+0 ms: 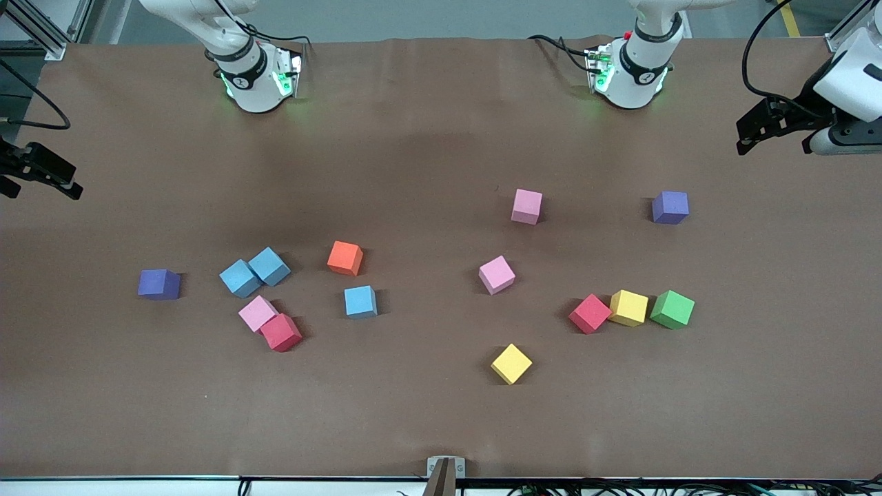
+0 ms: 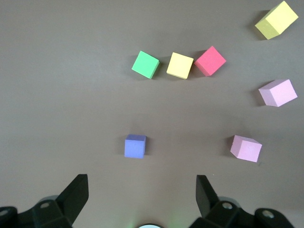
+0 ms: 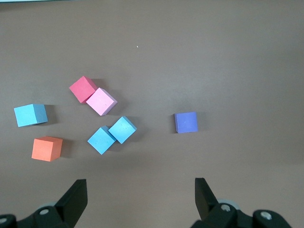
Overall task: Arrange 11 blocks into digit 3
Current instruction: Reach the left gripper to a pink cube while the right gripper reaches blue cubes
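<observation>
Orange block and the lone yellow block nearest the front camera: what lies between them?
Only bare table. In the front view, no cube sits on the line from the orange block to the yellow block; a light blue block lies just off it.

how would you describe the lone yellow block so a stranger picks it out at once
Start at the row of three blocks toward the left arm's end of the table: red block, yellow, green block. Nearer the front camera than that row, toward the table's middle, a yellow block sits alone. It touches nothing and is turned diamond-wise.
</observation>
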